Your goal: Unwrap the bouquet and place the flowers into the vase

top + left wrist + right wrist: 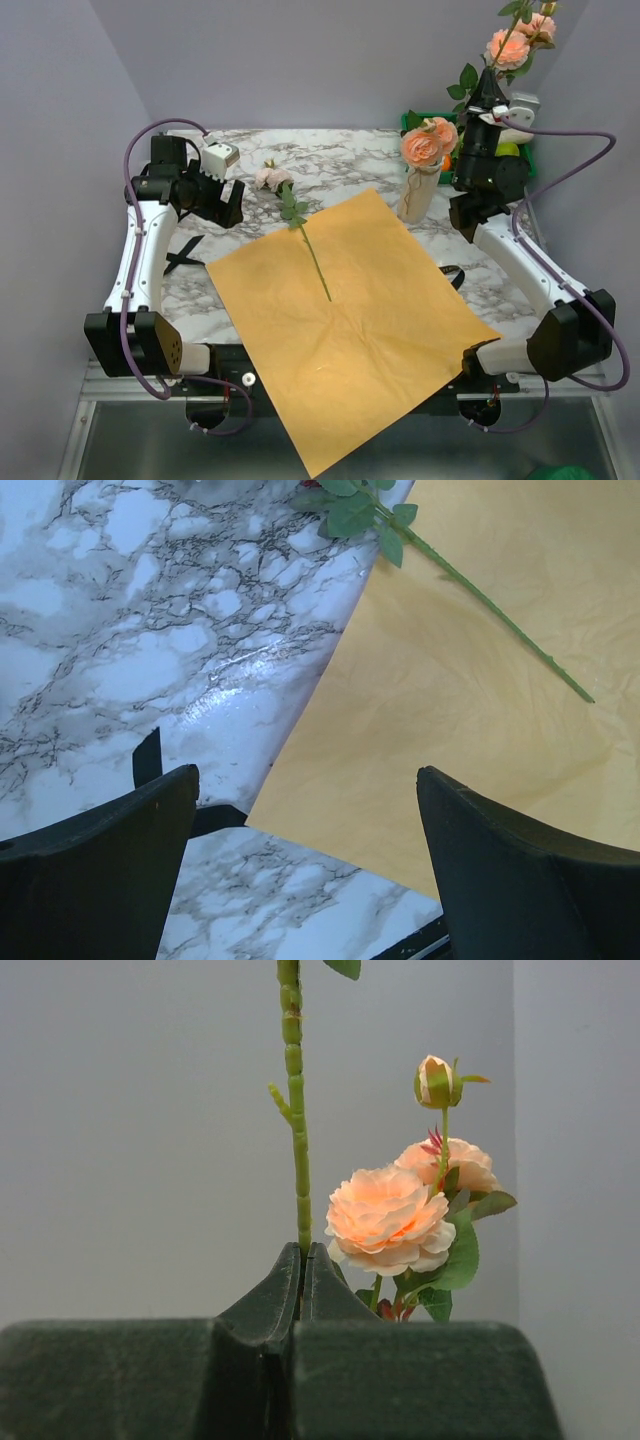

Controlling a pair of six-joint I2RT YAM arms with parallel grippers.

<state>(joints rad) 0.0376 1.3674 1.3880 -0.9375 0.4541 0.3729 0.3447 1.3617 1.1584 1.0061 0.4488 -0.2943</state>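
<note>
Holding a thin green stem [293,1110] pinched between fully closed fingers, the right gripper [303,1255] points upward at the far right of the scene, raised beside the vase. In the right wrist view a peach rose [388,1218], a second bloom behind it and a closed bud [435,1080] stand just right of the stem. I cannot tell whether they branch from the clamped stem or from another one hidden behind the fingers. In the top view the same blooms [515,42] sit high above the right gripper [489,85], clear of the vase mouth. The vase [418,195] stands upright on the marble worktop [350,165] at the far right, just beyond the far right corner of the orange paper. Two peach roses [428,142] are already in its rim. The orange paper [350,330] lies unfolded and flat across the middle of the worktop, its near corner hanging over the near edge. One loose rose lies on it. Its pale pink head [270,177] rests on bare marble past the far left edge of the paper, and its stem [315,255] runs diagonally onto the sheet. The left gripper [225,205] hovers at the far left, released, with nothing between its wide-spread fingers. Its wrist view looks down on the left edge of the paper [480,730], the loose stem [490,605] and a piece of black ribbon [148,760] lying on the marble beside that edge. The ribbon [185,255] also shows in the top view, left of the paper.
</note>
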